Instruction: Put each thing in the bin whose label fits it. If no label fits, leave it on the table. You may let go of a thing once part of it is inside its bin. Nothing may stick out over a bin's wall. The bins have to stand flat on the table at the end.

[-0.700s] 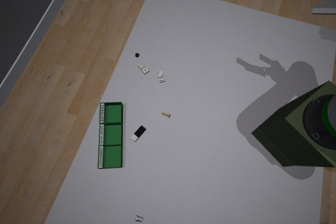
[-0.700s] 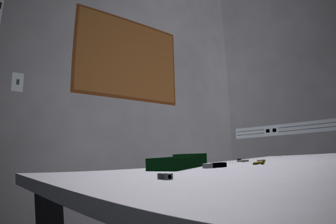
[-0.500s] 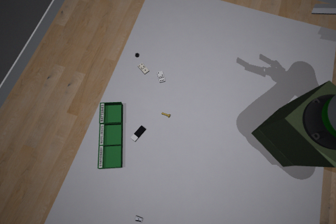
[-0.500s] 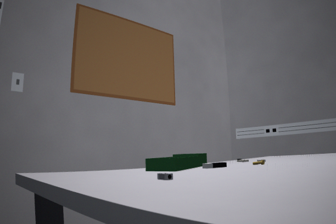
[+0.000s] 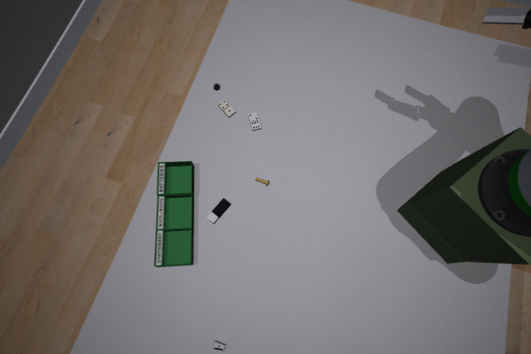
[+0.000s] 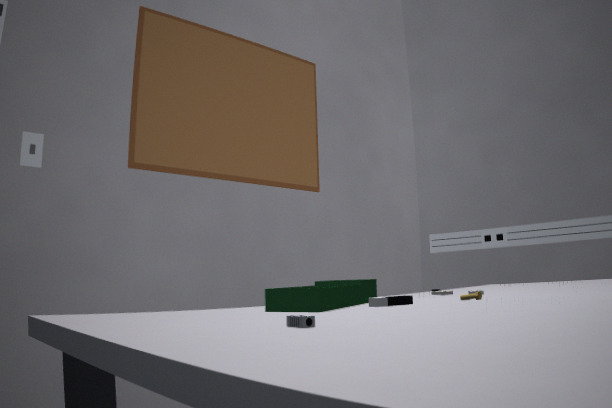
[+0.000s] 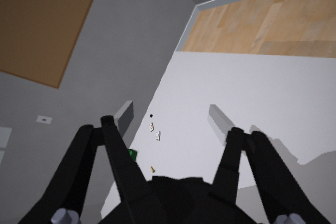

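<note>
My gripper (image 7: 171,110) is open and empty, high above the white table (image 5: 330,243) (image 6: 430,350), far from the objects. A green row of three bins (image 5: 178,163) (image 6: 320,299) (image 7: 133,154) is labelled BATTERIES, NUTS+BOLTS and STATIONERY. A black-and-white eraser (image 5: 219,211) (image 6: 390,300) lies just right of it. A brass bolt (image 5: 262,181) (image 6: 471,295) (image 7: 152,169) lies further right. Two dominoes (image 5: 226,108) (image 5: 254,121) (image 7: 158,135) and a small black round piece (image 5: 217,87) (image 7: 151,116) lie beyond the bins. A grey pencil sharpener (image 5: 219,345) (image 6: 300,321) lies near the table's front edge.
The robot's green base (image 5: 460,217) stands at the right of the table. A wooden floor (image 5: 69,173) lies to the left. A cork board (image 6: 225,105) hangs on the wall behind.
</note>
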You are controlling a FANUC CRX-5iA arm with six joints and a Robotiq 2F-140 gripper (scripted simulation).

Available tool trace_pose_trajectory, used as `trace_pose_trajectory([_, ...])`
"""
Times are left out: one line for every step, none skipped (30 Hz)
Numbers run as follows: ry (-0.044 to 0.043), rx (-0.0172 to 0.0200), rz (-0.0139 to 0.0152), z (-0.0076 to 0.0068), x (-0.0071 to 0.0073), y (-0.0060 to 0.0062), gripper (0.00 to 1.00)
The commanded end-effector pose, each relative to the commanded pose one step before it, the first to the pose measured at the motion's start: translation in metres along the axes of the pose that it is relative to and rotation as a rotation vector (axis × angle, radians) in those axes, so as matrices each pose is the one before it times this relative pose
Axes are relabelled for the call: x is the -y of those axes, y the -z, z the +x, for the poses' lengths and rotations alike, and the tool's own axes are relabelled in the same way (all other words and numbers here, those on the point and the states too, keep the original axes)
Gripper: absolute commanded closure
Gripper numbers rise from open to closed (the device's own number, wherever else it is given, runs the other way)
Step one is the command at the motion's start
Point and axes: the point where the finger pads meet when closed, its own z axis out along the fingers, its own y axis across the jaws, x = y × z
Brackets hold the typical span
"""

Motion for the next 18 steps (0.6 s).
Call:
trace_pose_trajectory([0.0017, -0.00083, 0.00031, -0.01463, -0.02324, -0.01654, 0.85])
trace_pose_trajectory([0.0, 0.0, 0.0, -0.00393, -0.00599, -0.00425, 0.85])
trace_pose_trajectory([0.0, 0.0, 0.0, -0.00393, -0.00599, -0.00425, 0.85])
trace_pose_trajectory([0.0, 0.0, 0.0, -0.00393, -0.00599, -0.00425, 0.85])
trace_pose_trajectory([0.0, 0.0, 0.0, -0.00393, -0.00599, -0.00425, 0.85])
trace_pose_trajectory([0.0, 0.0, 0.0, -0.00393, -0.00599, -0.00425, 0.85])
trace_pose_trajectory([0.0, 0.0, 0.0, -0.00393, -0.00599, -0.00425, 0.85])
trace_pose_trajectory([0.0, 0.0, 0.0, -0.00393, -0.00599, -0.00425, 0.85])
trace_pose_trajectory([0.0, 0.0, 0.0, -0.00393, -0.00599, -0.00425, 0.85])
trace_pose_trajectory([0.0, 0.0, 0.0, -0.00393, -0.00599, -0.00425, 0.85])
trace_pose_trajectory([0.0, 0.0, 0.0, -0.00393, -0.00599, -0.00425, 0.85])
trace_pose_trajectory([0.0, 0.0, 0.0, 0.0, 0.0, 0.0, 0.85])
trace_pose_trajectory([0.0, 0.0, 0.0, 0.0, 0.0, 0.0, 0.85])
trace_pose_trajectory([0.0, 0.0, 0.0, -0.00393, -0.00599, -0.00425, 0.85])
trace_pose_trajectory([0.0, 0.0, 0.0, -0.00393, -0.00599, -0.00425, 0.85])
trace_pose_trajectory([0.0, 0.0, 0.0, -0.0034, -0.00519, -0.00368, 0.85])
trace_pose_trajectory([0.0, 0.0, 0.0, 0.0, 0.0, 0.0, 0.85])
trace_pose_trajectory([0.0, 0.0, 0.0, 0.0, 0.0, 0.0, 0.85])
